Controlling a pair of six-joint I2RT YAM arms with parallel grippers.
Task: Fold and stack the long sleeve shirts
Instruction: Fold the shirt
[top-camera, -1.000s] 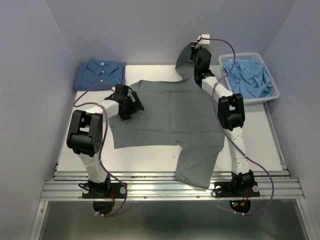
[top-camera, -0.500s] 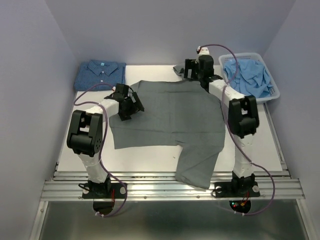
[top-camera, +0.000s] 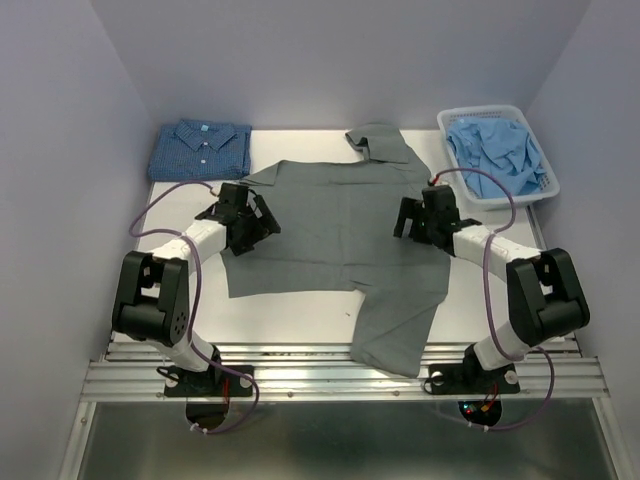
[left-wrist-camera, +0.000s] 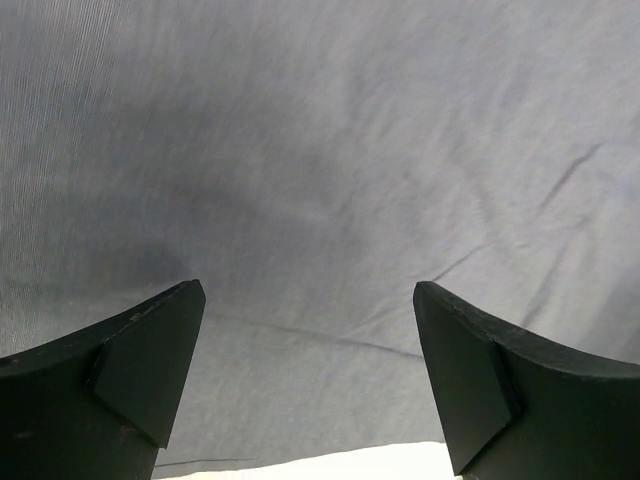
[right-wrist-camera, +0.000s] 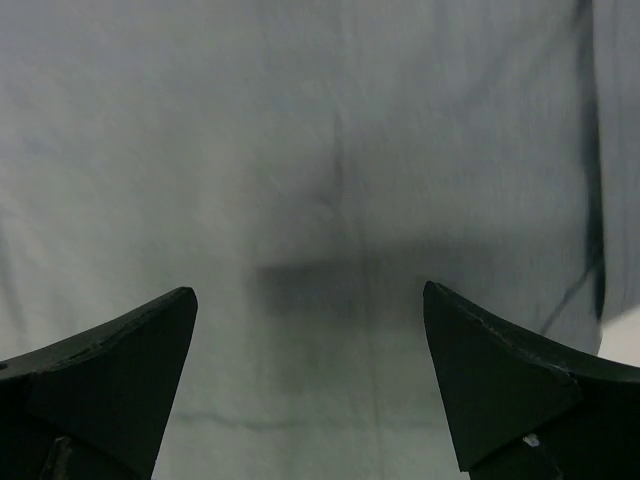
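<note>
The slate-grey shirt (top-camera: 330, 225) is spread flat across the middle of the counter (top-camera: 290, 312), with one sleeve draped over the near edge. A second earlier, a bunched part of this shirt was held up at the far edge by the right end effector (top-camera: 405, 215). That part has now been released and lies as a folded flap (top-camera: 378, 140) at the far edge. The right arm has been drawn back and lowered, so that its end effector is placed just above the right side of the shirt. In the right wrist view its fingers are seen spread wide over plain grey cloth, with nothing between them.

The left end effector (top-camera: 260, 213) is found near the shirt's left edge, close to where it was before, though the left arm's elbow has been brought lower and nearer. Its fingers are likewise held wide apart and empty above the cloth.

The dark blue checked shirt (top-camera: 200, 148) is left folded at the far left corner, unchanged. A pale basket (top-camera: 480, 109) of light blue cloth (top-camera: 497, 152) is seen at the far right.
</note>
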